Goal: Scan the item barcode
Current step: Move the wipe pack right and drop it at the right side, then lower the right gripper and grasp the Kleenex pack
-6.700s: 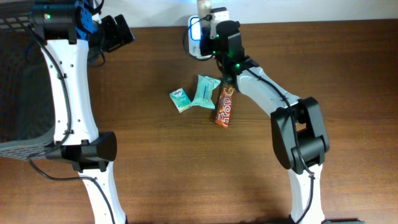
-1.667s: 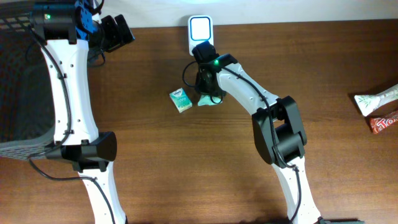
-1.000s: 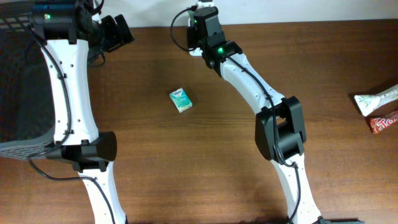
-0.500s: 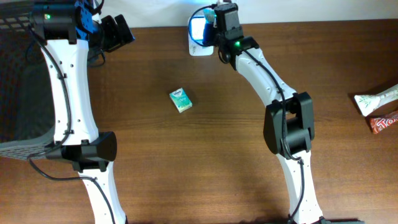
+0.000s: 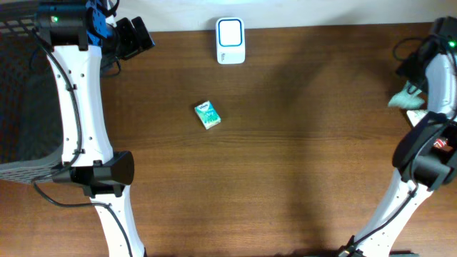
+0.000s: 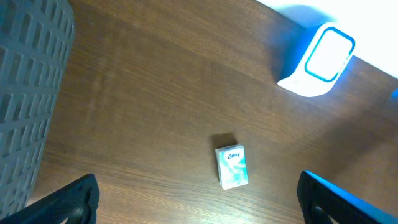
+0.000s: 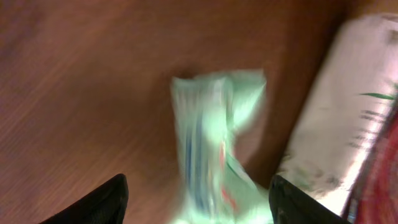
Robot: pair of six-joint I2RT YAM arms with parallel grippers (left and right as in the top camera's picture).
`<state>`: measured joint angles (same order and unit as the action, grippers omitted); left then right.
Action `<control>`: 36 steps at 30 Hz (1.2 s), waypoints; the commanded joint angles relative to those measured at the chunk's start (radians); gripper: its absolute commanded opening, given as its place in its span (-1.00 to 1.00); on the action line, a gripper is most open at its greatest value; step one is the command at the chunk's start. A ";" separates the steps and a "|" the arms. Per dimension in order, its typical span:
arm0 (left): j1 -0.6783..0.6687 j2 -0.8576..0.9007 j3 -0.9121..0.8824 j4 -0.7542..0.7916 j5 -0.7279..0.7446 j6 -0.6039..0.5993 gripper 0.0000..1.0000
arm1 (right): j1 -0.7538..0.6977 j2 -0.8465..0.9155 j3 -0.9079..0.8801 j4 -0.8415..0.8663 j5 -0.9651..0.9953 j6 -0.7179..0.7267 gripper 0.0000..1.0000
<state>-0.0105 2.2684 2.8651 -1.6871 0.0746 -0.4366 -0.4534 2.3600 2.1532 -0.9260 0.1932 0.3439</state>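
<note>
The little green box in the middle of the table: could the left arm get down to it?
Probably yes. The box lies alone on the table with nothing over or beside it, and the left gripper is open and faces it. The scanner stands well off.

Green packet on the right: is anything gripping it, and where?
Nothing is held: the right gripper stands open, and the green packet lies loose between its fingers.

I am counting one scanner, one teal box, one green packet, one white wrapper, one red bar, one basket.
</note>
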 commanded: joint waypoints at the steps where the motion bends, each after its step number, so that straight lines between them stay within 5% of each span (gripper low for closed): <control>1: 0.005 -0.006 0.010 -0.001 0.003 0.012 0.98 | -0.085 -0.011 -0.007 -0.036 -0.002 0.005 0.92; 5: 0.005 -0.006 0.010 -0.001 0.004 0.012 0.98 | -0.098 -0.141 -0.007 -0.088 -0.185 0.005 0.99; 9: 0.005 -0.006 0.010 -0.001 0.003 0.012 0.98 | -0.028 -0.215 -0.008 -0.290 -0.739 -0.010 0.97; 13: 0.005 -0.006 0.010 -0.001 0.003 0.012 0.98 | 0.170 -0.207 -0.029 -0.440 -0.709 -0.025 0.97; 23: 0.005 -0.006 0.010 -0.001 0.004 0.012 0.98 | 0.755 -0.207 -0.044 -0.323 -0.465 0.013 0.97; 36: 0.005 -0.006 0.010 -0.001 0.003 0.012 0.98 | 0.898 -0.206 -0.056 -0.221 -0.447 0.013 0.98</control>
<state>-0.0105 2.2684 2.8651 -1.6871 0.0746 -0.4366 0.4252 2.1479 2.1090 -1.1740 -0.2687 0.3454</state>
